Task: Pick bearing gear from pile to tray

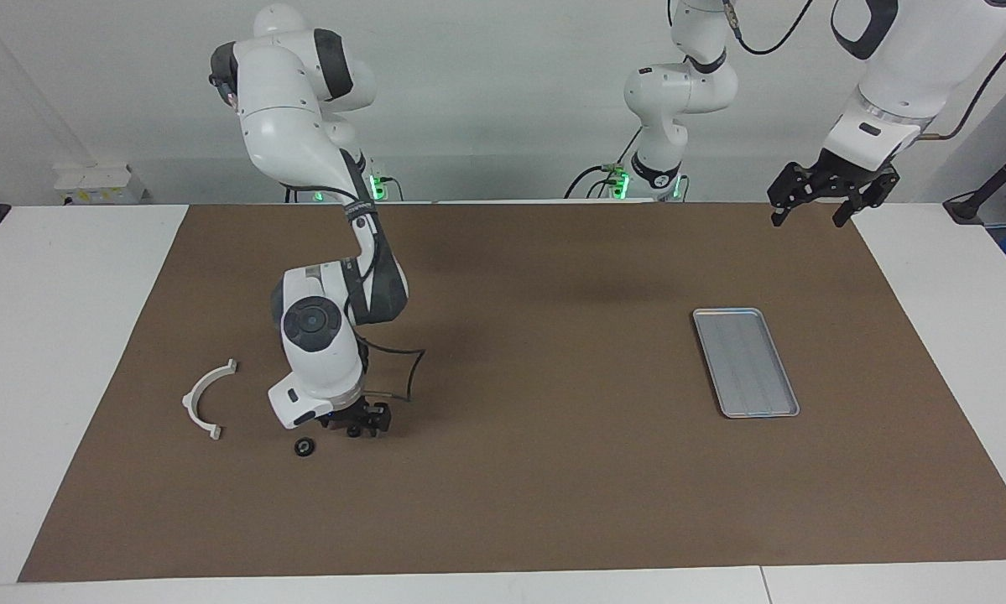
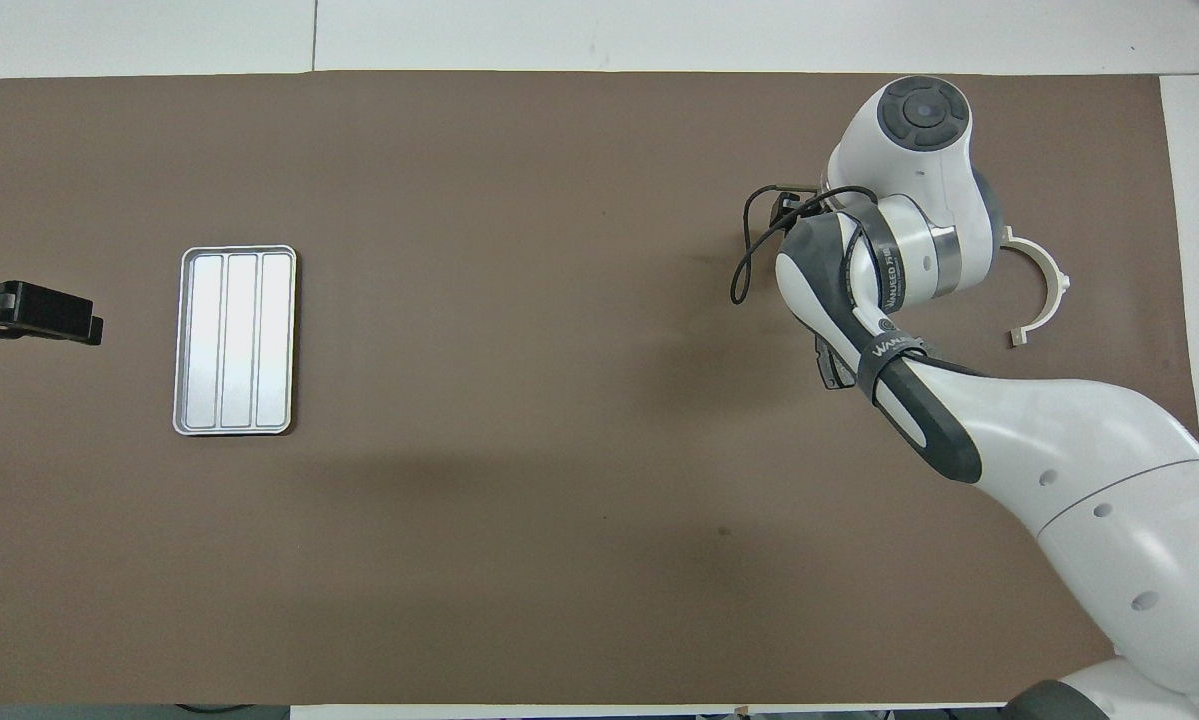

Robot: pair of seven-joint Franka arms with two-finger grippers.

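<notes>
Brown mat (image 1: 553,470): covers most of the white table (image 1: 66,352) and carries every item below.

Right arm (image 1: 318,335): reaches from its base down to the mat at its own end of the table, wrist bent low. In the overhead view the arm's wrist hides its gripper and the small parts.

Left arm (image 1: 905,75): waits raised at its own end.

Tray (image 1: 745,361): flat, silver-grey, ribbed lengthwise; lies on the mat toward the left arm's end, well apart from the pile.

White half-ring bracket (image 1: 207,397): lies flat on the mat, toward the right arm's end of the small parts.

Left gripper (image 1: 820,200): hangs high over the mat's left end, fingers spread, nothing between them.

Right gripper (image 1: 357,419): down at the mat, over a small black round piece (image 1: 353,431); whether its fingers grip that piece cannot be told.

Second black round piece (image 1: 304,447): lies free on the mat, just beside the right gripper.
</notes>
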